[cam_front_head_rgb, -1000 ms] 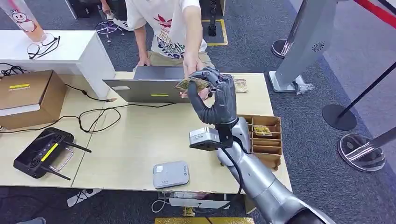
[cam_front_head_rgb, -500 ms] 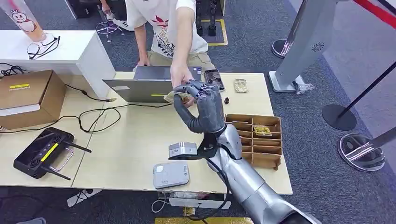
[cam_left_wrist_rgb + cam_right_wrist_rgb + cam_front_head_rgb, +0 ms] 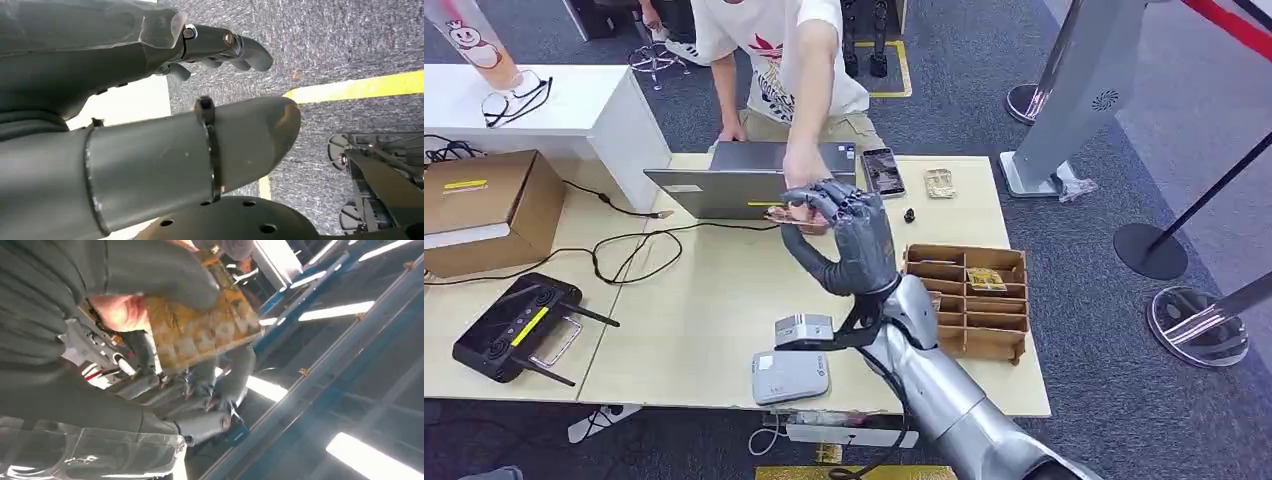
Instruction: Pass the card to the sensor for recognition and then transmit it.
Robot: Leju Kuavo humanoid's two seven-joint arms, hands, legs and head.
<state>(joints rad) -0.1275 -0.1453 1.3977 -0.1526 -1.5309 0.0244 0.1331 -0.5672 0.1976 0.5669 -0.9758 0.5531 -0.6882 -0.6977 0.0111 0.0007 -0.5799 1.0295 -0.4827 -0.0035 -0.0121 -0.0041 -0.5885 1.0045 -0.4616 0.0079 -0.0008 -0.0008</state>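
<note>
Head view: card (image 3: 792, 214) apparently pinched under right hand's fingers (image 3: 832, 199).

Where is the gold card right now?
In the head view the card is held up by the right hand, in front of the laptop, a person's hand touching it.

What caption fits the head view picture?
Robot's right hand holds a card out to a person's hand above the table.

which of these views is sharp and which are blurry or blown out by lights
Head view: evenly lit and sharp, the right hand and card well defined. Right wrist view: the card is soft with close-range blur, and the ceiling lights behind it are overexposed. Left wrist view: the left hand is large and soft-edged, while the carpet beyond is crisper.
</note>
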